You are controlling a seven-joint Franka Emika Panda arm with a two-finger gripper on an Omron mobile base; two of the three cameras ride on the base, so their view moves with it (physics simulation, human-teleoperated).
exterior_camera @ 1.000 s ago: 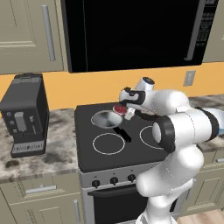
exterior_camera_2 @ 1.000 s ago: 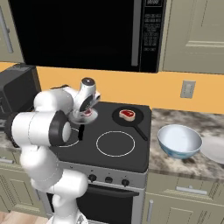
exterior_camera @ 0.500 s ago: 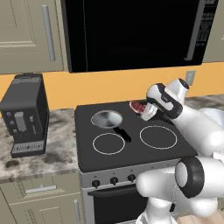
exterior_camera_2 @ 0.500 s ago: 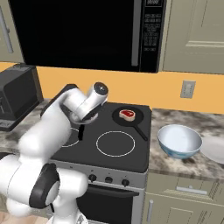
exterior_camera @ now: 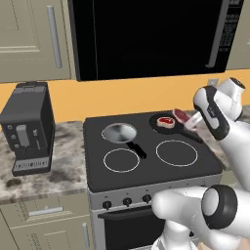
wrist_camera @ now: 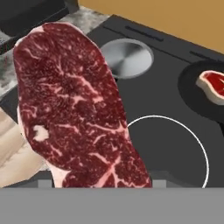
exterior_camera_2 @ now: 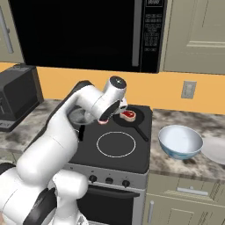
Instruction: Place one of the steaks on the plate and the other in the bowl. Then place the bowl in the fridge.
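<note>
We see the gripper [exterior_camera: 188, 120] above the stove [exterior_camera: 146, 166], jaws pinching one steak [wrist_camera: 74, 109] held clear of the cooktop. The second steak [exterior_camera_2: 128, 115] lies in the dark pan [exterior_camera_2: 132, 121] at the stove's rear. The bowl [exterior_camera_2: 180, 141] sits on the counter [exterior_camera_2: 184, 162] right of the stove, with the plate [exterior_camera_2: 215, 149] just beside it.

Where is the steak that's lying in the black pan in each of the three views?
Left base view: steak in the pan, right rear of the stove, upper middle.
Right base view, centre, beside the wrist.
Hand view, right edge.
Shared landmark: the empty grey pan.
</note>
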